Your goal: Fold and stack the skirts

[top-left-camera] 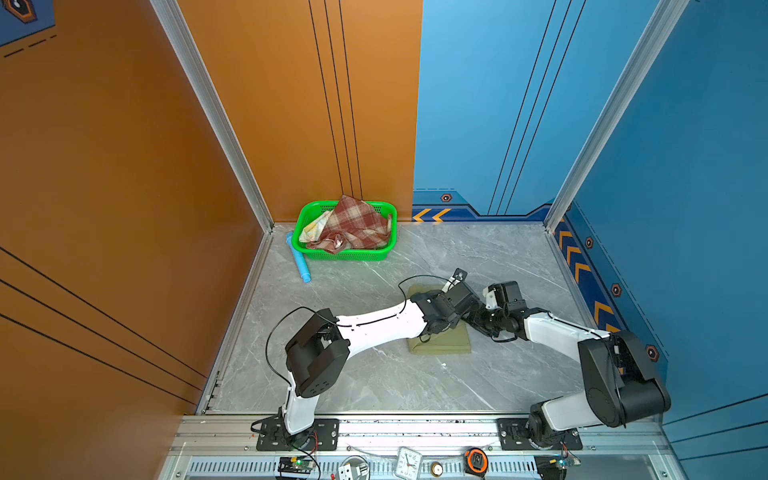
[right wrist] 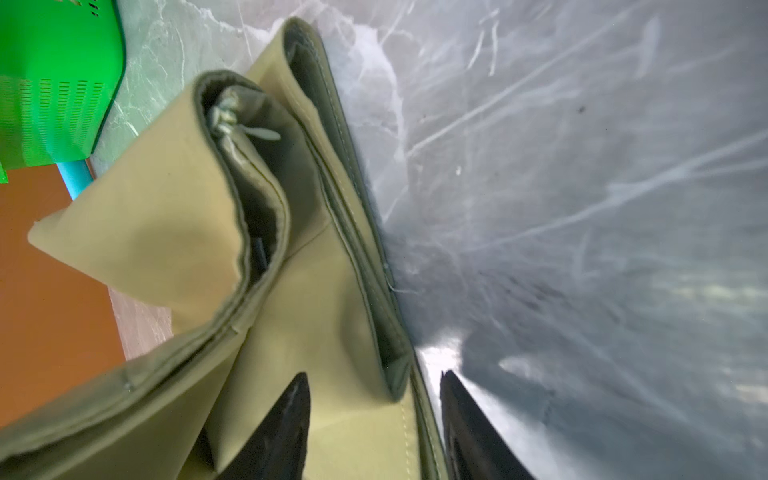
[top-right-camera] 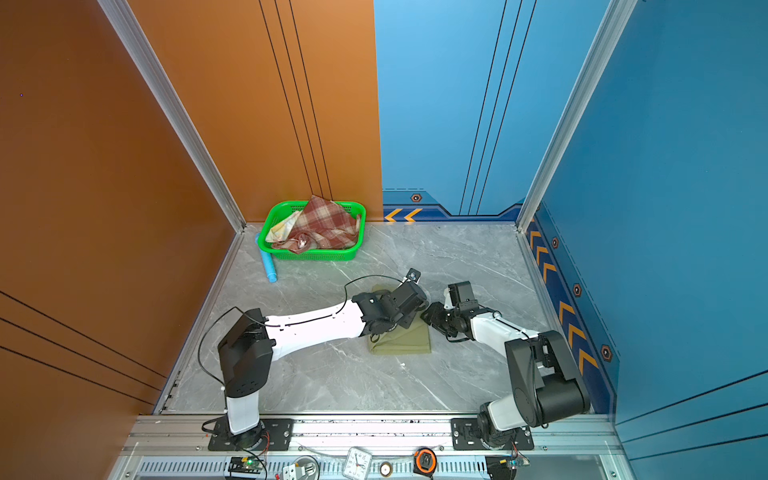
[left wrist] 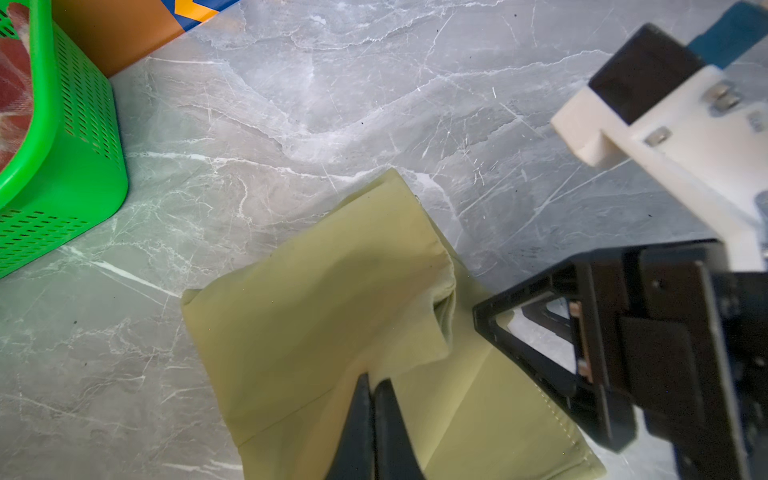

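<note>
The olive-green skirt [top-left-camera: 444,343] [top-right-camera: 405,343] lies partly folded at the middle of the marble table. My left gripper [left wrist: 374,380] is shut on a raised fold of its top layer [left wrist: 311,311]. My right gripper [right wrist: 376,376] is open at the skirt's right edge, with one finger over the cloth [right wrist: 166,232] and the other over bare table. In both top views the two wrists meet over the skirt and hide its middle. The plaid skirt [top-left-camera: 353,226] [top-right-camera: 322,226] and a pale floral skirt [top-left-camera: 316,226] [top-right-camera: 282,226] lie crumpled in the basket.
The green mesh basket [top-left-camera: 345,254] [top-right-camera: 311,254] [left wrist: 62,166] stands at the back against the orange wall. A blue tube [top-left-camera: 300,262] [top-right-camera: 268,266] lies at its left. Walls close the table's left, back and right. A clock [top-left-camera: 409,463] and tape measure [top-left-camera: 476,460] sit on the front rail.
</note>
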`<state>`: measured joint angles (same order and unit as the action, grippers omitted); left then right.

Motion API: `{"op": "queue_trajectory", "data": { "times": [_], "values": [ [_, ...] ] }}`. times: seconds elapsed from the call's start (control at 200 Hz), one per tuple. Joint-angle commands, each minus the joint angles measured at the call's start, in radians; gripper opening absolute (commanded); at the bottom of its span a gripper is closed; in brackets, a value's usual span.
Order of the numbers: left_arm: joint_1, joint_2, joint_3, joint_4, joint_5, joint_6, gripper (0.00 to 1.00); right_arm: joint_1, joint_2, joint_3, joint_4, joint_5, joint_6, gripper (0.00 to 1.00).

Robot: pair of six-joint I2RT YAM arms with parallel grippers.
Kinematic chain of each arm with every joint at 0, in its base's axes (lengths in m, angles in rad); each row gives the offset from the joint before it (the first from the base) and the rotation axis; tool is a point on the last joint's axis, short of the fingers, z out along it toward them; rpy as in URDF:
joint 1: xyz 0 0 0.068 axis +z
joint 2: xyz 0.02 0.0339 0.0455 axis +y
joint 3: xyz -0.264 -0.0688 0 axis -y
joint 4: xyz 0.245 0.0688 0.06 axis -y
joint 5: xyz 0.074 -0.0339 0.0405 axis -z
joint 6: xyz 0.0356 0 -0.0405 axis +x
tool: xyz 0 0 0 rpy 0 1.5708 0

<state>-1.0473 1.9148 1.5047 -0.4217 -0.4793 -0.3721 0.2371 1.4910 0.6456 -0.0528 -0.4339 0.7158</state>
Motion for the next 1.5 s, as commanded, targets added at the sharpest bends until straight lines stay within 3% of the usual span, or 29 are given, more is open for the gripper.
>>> {"op": "queue_trajectory", "data": {
  "times": [0.0, 0.18, 0.365, 0.471, 0.686, 1.001, 1.247, 1.277, 1.347, 1.437, 1.492],
  "values": [
    [0.002, -0.016, -0.017, 0.003, -0.022, -0.024, 0.00, 0.011, 0.037, 0.037, 0.047, 0.023, 0.004, 0.49],
    [0.002, -0.016, -0.017, 0.003, -0.028, -0.035, 0.00, 0.031, 0.090, 0.063, 0.062, 0.029, -0.004, 0.37],
    [0.001, -0.032, -0.028, 0.006, -0.055, -0.052, 0.00, 0.050, 0.089, 0.071, 0.069, 0.043, -0.014, 0.10],
    [0.002, -0.057, -0.051, 0.016, -0.084, -0.074, 0.00, 0.065, 0.059, 0.106, 0.013, 0.076, -0.046, 0.00],
    [0.009, -0.157, -0.160, 0.055, -0.182, -0.179, 0.00, 0.130, 0.001, 0.205, -0.105, 0.144, -0.091, 0.00],
    [0.021, -0.446, -0.519, 0.199, -0.396, -0.379, 0.00, 0.336, 0.040, 0.410, -0.234, 0.254, -0.118, 0.00],
    [0.008, -0.712, -0.844, 0.186, -0.550, -0.704, 0.00, 0.531, 0.221, 0.636, -0.284, 0.285, -0.129, 0.00],
    [0.004, -0.747, -0.883, 0.158, -0.563, -0.760, 0.06, 0.551, 0.244, 0.659, -0.289, 0.285, -0.128, 0.00],
    [-0.017, -0.838, -0.968, 0.088, -0.598, -0.890, 0.22, 0.599, 0.307, 0.721, -0.290, 0.274, -0.130, 0.12],
    [-0.045, -0.955, -1.059, -0.059, -0.630, -1.101, 0.40, 0.632, 0.359, 0.778, -0.289, 0.245, -0.129, 0.47],
    [-0.052, -1.024, -1.104, -0.130, -0.633, -1.179, 0.46, 0.634, 0.366, 0.792, -0.288, 0.243, -0.124, 0.61]
  ]
}}
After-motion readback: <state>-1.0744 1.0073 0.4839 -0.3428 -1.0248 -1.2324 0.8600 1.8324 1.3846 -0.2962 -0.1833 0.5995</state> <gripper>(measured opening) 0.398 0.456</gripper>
